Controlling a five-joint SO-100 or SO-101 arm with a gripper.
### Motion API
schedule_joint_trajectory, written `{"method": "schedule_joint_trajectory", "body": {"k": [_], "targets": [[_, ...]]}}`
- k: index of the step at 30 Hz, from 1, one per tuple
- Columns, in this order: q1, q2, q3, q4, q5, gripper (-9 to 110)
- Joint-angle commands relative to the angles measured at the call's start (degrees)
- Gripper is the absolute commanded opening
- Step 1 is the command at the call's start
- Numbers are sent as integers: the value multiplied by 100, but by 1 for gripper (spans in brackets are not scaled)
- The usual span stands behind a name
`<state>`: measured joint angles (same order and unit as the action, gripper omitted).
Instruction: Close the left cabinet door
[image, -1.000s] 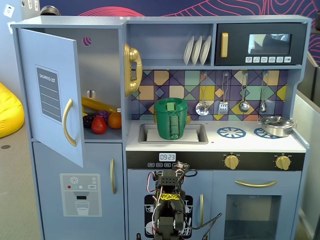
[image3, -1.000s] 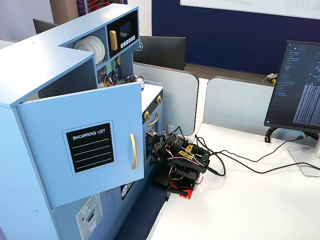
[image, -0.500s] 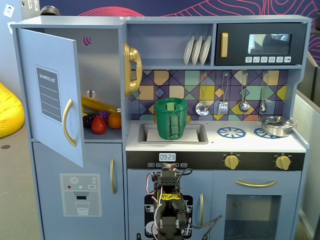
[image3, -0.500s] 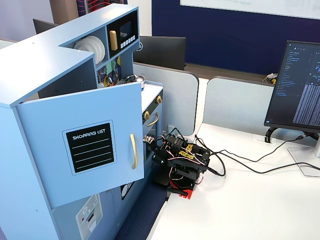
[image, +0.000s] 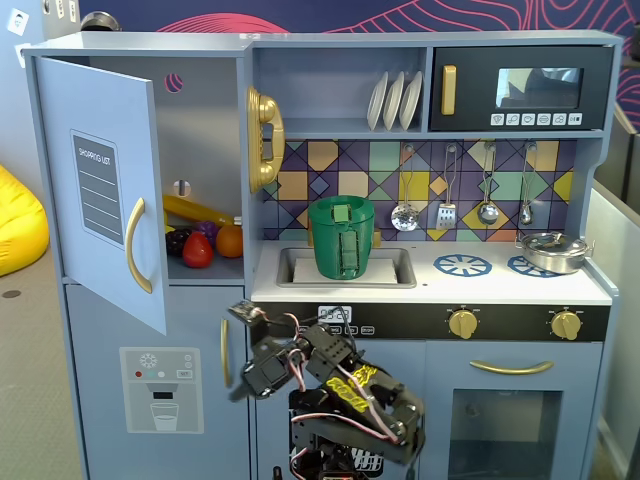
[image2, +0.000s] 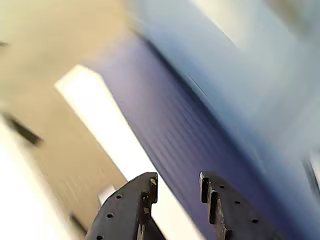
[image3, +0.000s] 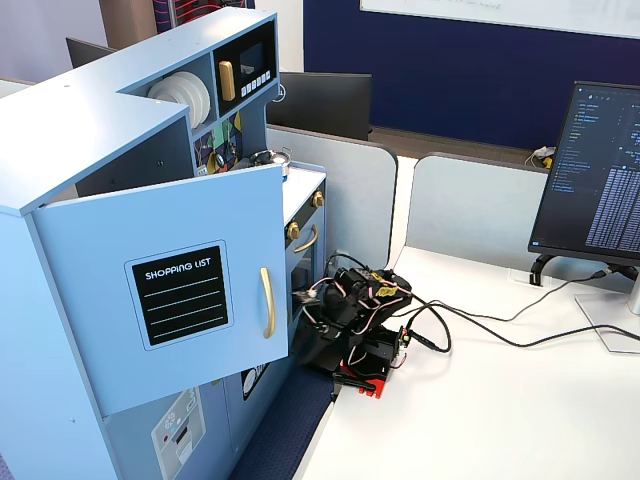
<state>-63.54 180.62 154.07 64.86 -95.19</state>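
The gripper (image2: 177, 192) is a little open and holds nothing. Up above it and a bit to its left in a fixed view, the left cabinet door (image: 105, 190) hangs wide open, probably waiting for a push shut.

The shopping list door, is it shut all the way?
No, the left cabinet door swings wide open, and toy fruit shows on the shelf inside.
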Motion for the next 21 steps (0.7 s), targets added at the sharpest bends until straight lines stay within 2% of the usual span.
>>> {"method": "schedule_joint_trajectory", "body": {"k": [1, 6, 11, 21], "targets": [[-1573, -26, -765, -545, -606, 0], [-2698, -633, -1301, -1793, -1046, 0], [-3322, -1696, -2127, -2909, -1336, 0], [-3208, -4307, -4447, -3630, -1969, 0]]}}
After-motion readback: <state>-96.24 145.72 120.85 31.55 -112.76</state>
